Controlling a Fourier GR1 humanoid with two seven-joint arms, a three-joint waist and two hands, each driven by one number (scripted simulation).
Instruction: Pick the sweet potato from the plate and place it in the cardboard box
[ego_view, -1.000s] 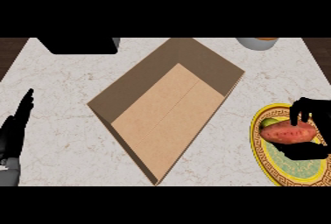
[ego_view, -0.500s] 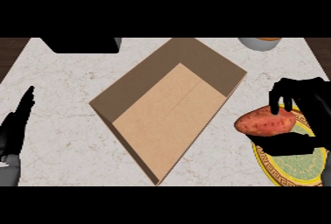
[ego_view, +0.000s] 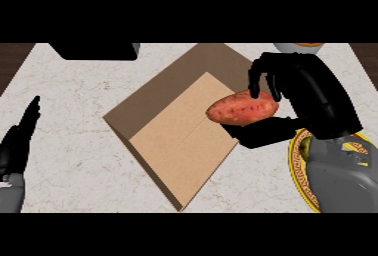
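The right hand (ego_view: 299, 95) has its fingers and thumb curled round the sweet potato (ego_view: 243, 108), which it holds in the air above the right-hand wall of the open cardboard box (ego_view: 173, 145). The yellow-rimmed plate (ego_view: 301, 165) lies on the counter (ego_view: 81, 85) just right of the box, mostly hidden beneath the grey forearm. The left hand (ego_view: 18, 142) rests at the left edge with straight fingers pointing up, holding nothing.

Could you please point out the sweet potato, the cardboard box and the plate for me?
sweet potato (ego_view: 242, 108), head view: middle of its reddish skin, held in the right hand (ego_view: 310, 95).
cardboard box (ego_view: 173, 145), head view: bare inner floor.
plate (ego_view: 301, 165), head view: yellow patterned rim, left of the forearm.
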